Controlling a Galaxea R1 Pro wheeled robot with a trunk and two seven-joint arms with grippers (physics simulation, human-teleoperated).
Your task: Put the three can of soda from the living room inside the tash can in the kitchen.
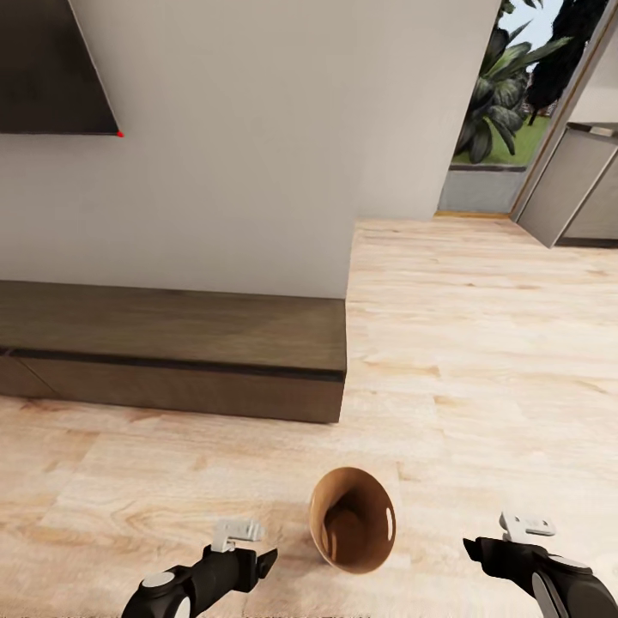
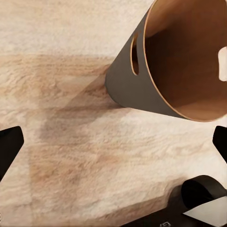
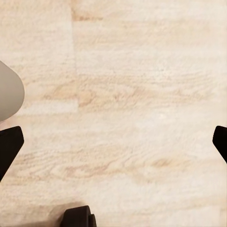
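- The left gripper [image 2: 113,142] was spread wide, its two dark fingertips [image 2: 9,146] sitting at opposite edges of the left wrist view with nothing but bare floor between them; it held nothing.
- The right gripper [image 3: 113,142] was likewise wide open and empty, its fingertips [image 3: 9,146] far apart over the planks in the right wrist view.
- In the head view both arms sat low at the near edge of the picture, the left gripper [image 1: 249,558] on the left and the right gripper [image 1: 481,549] on the right, each with a pale grey part on top of a black body.
- The tash can [image 1: 354,519] stood on the floor between the two grippers, nearer the left one, and touched neither.
- From the left wrist camera the tash can [image 2: 142,90] showed a dark grey outer wall, a copper-brown inner wall and a slot-shaped handle cut-out near the rim; nothing could be made out inside it.
- The light wood plank floor [image 1: 481,360] ran under everything.
- Beyond the can, a low dark wooden cabinet [image 1: 172,352] ran along a white wall [image 1: 257,154].
- A dark screen [image 1: 47,64] hung on that wall at the upper left, a small red dot at its lower corner.
- At the far right, a glass opening [image 1: 506,94] gave onto green plants, with a grey cabinet [image 1: 571,184] standing beside it.
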